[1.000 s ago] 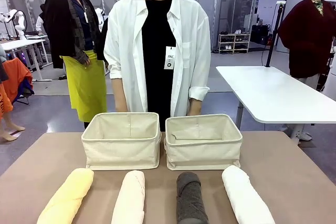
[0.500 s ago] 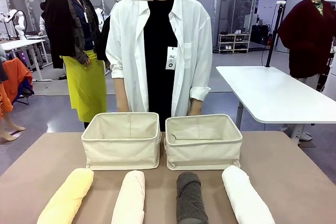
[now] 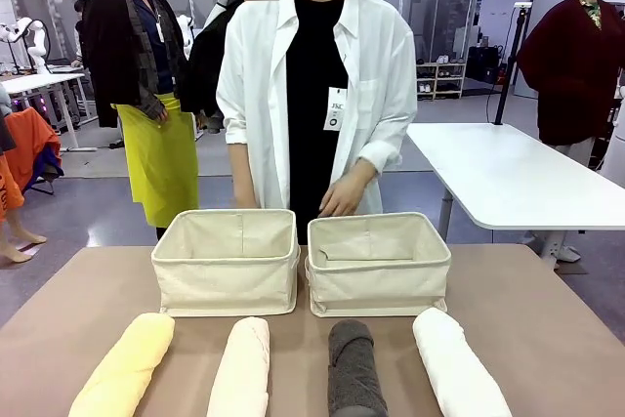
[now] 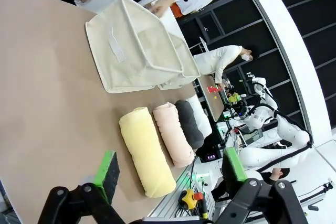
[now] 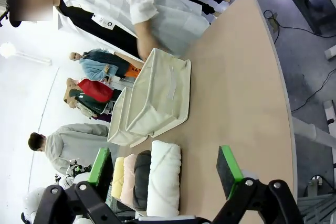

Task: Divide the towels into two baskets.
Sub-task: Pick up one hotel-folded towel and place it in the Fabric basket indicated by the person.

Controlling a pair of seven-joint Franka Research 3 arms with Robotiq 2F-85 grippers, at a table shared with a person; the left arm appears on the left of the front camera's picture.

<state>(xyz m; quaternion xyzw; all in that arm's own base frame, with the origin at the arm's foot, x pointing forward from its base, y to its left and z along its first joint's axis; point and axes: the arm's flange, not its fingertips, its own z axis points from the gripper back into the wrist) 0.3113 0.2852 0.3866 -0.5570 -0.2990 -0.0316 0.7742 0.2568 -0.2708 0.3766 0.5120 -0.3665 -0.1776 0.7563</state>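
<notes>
Brown tabletop [image 3: 547,319], your work surface.

1. Your left gripper [image 4: 169,170]: green pads spread wide, nothing between them, hanging above the table on your side of the left beige canvas basket [image 3: 227,280].
2. Your right gripper [image 5: 165,167]: likewise spread and empty.
3. Four rolled fabric towels, all lying on the table in a row nearer you than that basket: yellow [image 3: 125,366] off its left corner, pale cream [image 3: 241,368] before it, dark grey [image 3: 353,368] and white [image 3: 457,363] to its right.
4. Second beige canvas basket [image 3: 379,285]: just beside the first, on its right.
5. Person's hand [image 3: 342,200]: past the first basket's far right corner.
</notes>
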